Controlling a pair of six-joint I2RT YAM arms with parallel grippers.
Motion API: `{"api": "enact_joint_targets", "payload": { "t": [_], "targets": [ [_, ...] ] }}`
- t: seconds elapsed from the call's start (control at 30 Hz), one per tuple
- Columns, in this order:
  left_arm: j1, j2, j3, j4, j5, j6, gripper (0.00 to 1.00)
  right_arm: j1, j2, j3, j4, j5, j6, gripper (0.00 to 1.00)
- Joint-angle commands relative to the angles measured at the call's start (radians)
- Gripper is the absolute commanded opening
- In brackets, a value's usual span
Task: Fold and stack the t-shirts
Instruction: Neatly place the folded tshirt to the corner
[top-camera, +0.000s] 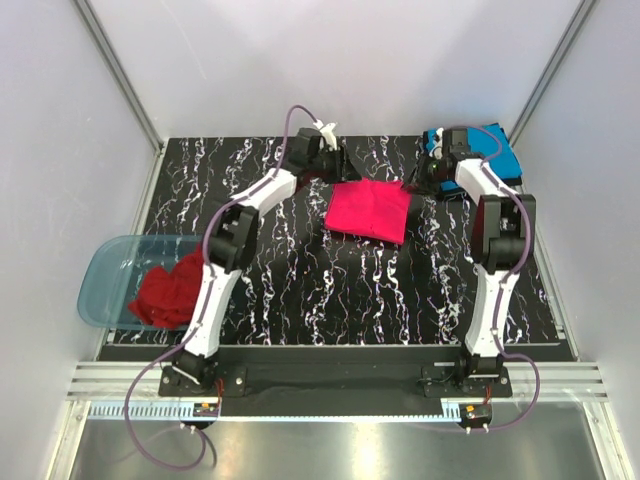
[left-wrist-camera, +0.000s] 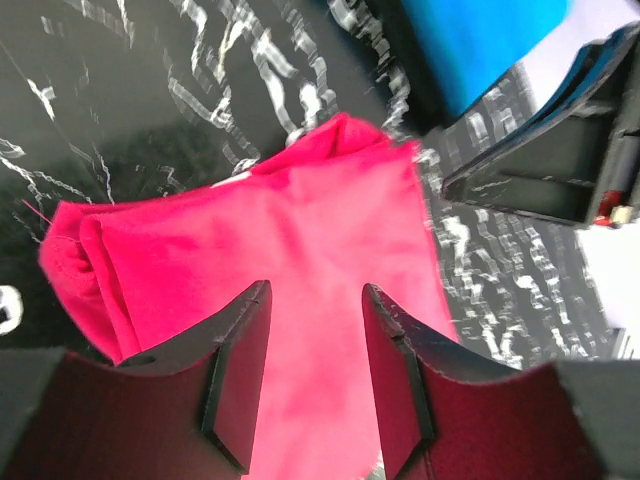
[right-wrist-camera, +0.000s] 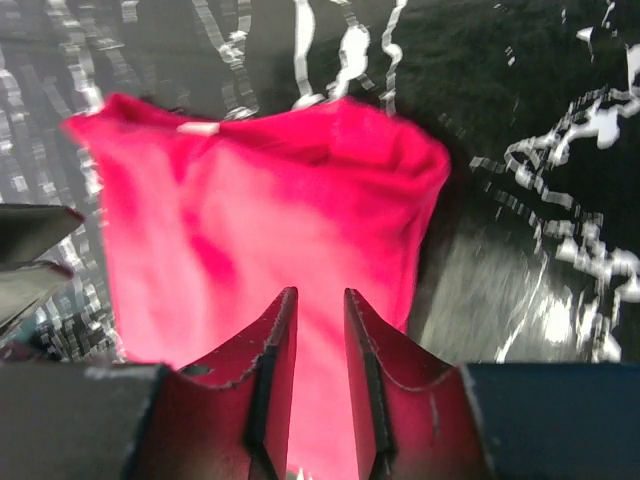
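1. The pink-red t-shirt (top-camera: 368, 210) lies folded in the middle of the table (top-camera: 300, 285). The bright blue t-shirt (top-camera: 485, 150) is at the far right corner, and the darker red t-shirt (top-camera: 168, 290) is in the tub (top-camera: 105, 270).
2. My left gripper (left-wrist-camera: 316, 292) reaches far out by the pink-red shirt's far left corner, fingers parted.
3. My right gripper (right-wrist-camera: 320, 295) is at its far right corner, elbow raised. The fingers are nearly together and I cannot tell if they pinch cloth.

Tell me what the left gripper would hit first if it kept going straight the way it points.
The bright pink-red t-shirt: the left gripper points straight across it, fingers apart. Whether it touches the cloth yet is unclear.
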Motion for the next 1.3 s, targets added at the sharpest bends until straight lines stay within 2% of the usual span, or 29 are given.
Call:
{"api": "enact_joint_targets", "payload": {
  "t": [0.0,0.17,0.3,0.37,0.53,0.63,0.7,0.8,0.9,0.97,1.1,1.27],
  "targets": [
    [0.016,0.097,0.108,0.036,0.033,-0.012,0.47,0.002,0.076,0.076,0.004,-0.037,-0.036,0.32],
    [0.036,0.161,0.181,0.095,-0.047,-0.055,0.48,-0.014,0.146,0.142,0.013,-0.013,-0.033,0.29],
    [0.062,0.168,0.191,0.109,-0.147,-0.115,0.48,-0.044,0.185,0.198,0.019,-0.049,-0.023,0.33],
    [0.075,0.155,0.201,0.148,-0.138,-0.140,0.48,-0.052,0.185,0.225,0.016,-0.065,-0.013,0.35],
    [0.084,0.008,0.191,0.093,-0.104,-0.118,0.50,-0.056,0.116,0.221,0.015,-0.083,0.014,0.44],
    [0.085,-0.108,0.113,0.030,-0.087,-0.078,0.51,-0.056,0.050,0.173,-0.010,-0.109,0.037,0.46],
    [0.084,-0.199,-0.013,-0.002,-0.081,-0.051,0.51,-0.055,-0.013,0.118,-0.045,-0.094,0.045,0.48],
    [0.079,-0.294,-0.232,-0.002,-0.080,-0.006,0.52,-0.053,-0.117,-0.084,-0.042,-0.086,0.044,0.50],
    [0.073,-0.337,-0.386,-0.005,-0.076,0.017,0.53,-0.050,-0.194,-0.199,-0.036,-0.085,0.014,0.58],
    [0.055,-0.346,-0.447,-0.008,-0.093,0.055,0.53,-0.049,-0.229,-0.242,-0.019,-0.082,0.004,0.58],
    [0.030,-0.334,-0.461,-0.094,-0.129,0.115,0.54,-0.035,-0.238,-0.310,0.007,-0.103,-0.006,0.59],
    [0.010,-0.308,-0.455,-0.148,-0.196,0.162,0.55,-0.026,-0.171,-0.328,0.030,-0.126,-0.016,0.57]
  ]
}}
